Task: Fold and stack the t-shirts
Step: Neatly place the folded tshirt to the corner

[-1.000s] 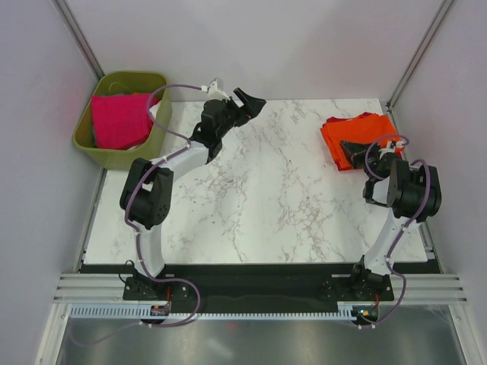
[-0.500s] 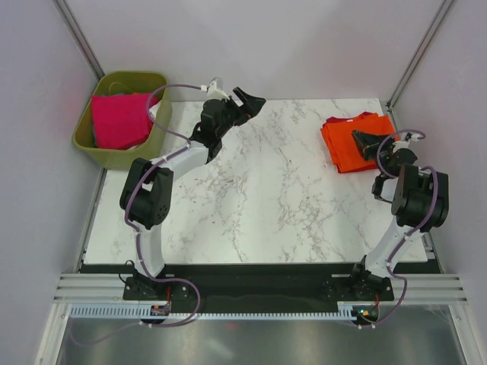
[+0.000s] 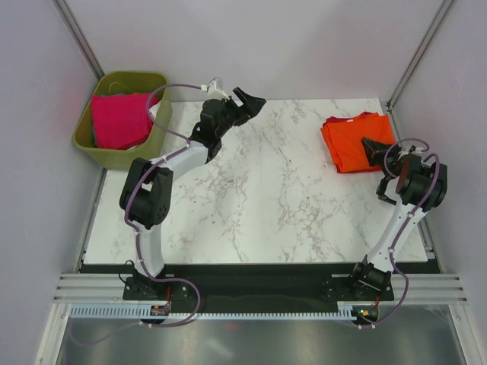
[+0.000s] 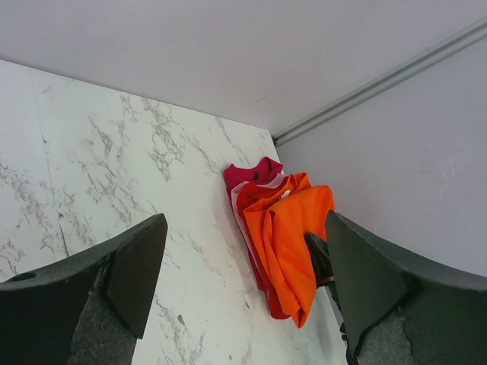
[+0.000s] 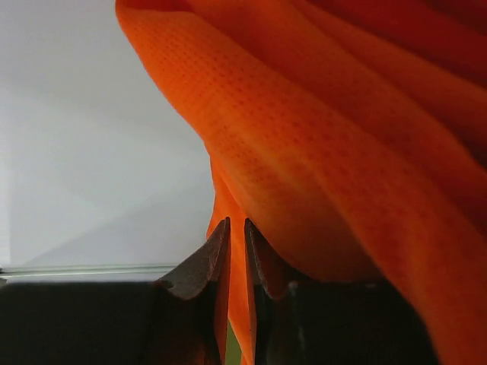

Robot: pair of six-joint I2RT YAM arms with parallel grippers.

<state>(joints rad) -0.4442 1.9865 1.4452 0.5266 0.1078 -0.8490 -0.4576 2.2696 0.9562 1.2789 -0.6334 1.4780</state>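
Top view, 10 o'clock, off the table's corner: an olive-green rectangular plastic bin (image 3: 114, 158) is holding a crumpled magenta pink soft cloth t-shirt (image 3: 119, 120). The bin wall is hiding the shirt's lower part. A white scrap beside it is too small to identify.

11 o'clock: the left gripper (image 3: 247, 103) is hovering over the far edge of the white marble-patterned table (image 3: 259, 198), spread wide and gripping nothing. In the left wrist view the frame's bottom edge is cutting off its two dark fingers (image 4: 122, 274), with bare table showing between them.

2 o'clock: a folded orange soft cloth t-shirt (image 3: 350, 141) is lying on a red soft cloth t-shirt (image 3: 338, 120), which is only peeking out at the far and left sides. From the left wrist, the orange t-shirt (image 4: 293, 243) is covering most of the red t-shirt (image 4: 251, 173). A pale layer between them is hard to make out.

Stack's 3 o'clock edge: the right gripper (image 3: 374, 150) is sitting on the orange cloth, its own cable partly hiding it. In the right wrist view its fingers (image 5: 204, 262) are shut and holding nothing, leaving only a narrow slit. Cloth is filling the frame's upper right.
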